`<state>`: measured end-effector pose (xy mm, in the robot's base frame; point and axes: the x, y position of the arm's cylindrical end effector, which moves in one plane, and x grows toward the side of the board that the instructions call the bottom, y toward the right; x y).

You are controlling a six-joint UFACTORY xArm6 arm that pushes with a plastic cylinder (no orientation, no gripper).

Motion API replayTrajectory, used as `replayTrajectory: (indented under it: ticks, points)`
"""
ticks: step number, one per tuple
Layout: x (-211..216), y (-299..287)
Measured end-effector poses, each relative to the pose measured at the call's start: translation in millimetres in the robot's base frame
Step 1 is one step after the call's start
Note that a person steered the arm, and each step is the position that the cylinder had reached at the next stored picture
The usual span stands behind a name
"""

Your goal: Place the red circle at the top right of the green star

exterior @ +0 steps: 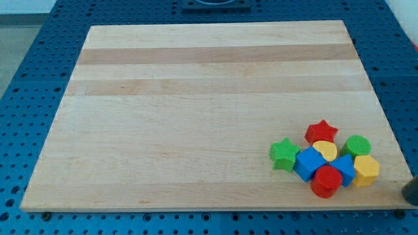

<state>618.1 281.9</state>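
The red circle (326, 181) lies near the board's bottom right, at the lower edge of a tight cluster of blocks. The green star (284, 155) is at the cluster's left end, up and to the left of the red circle, with a blue cube (309, 163) between them. A dark blurred shape at the view's right edge is my tip (408, 198). It is over the board's bottom right corner, to the right of the cluster and apart from every block.
The cluster also holds a red star (321, 132), a yellow heart (324, 151), a green circle (357, 145), a second blue block (343, 170) and a yellow hexagon (366, 170). The wooden board (196, 98) lies on a blue perforated table.
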Motion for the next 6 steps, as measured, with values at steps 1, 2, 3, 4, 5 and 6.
replayTrajectory:
  ticks: [1,2,3,4,5,6]
  points:
    - [0.2,-19.0]
    - [0.5,-91.6]
    - [-3.9,-170.1]
    - [-3.9,-183.5]
    - [-13.8,-183.8]
    - [-76.5,-175.9]
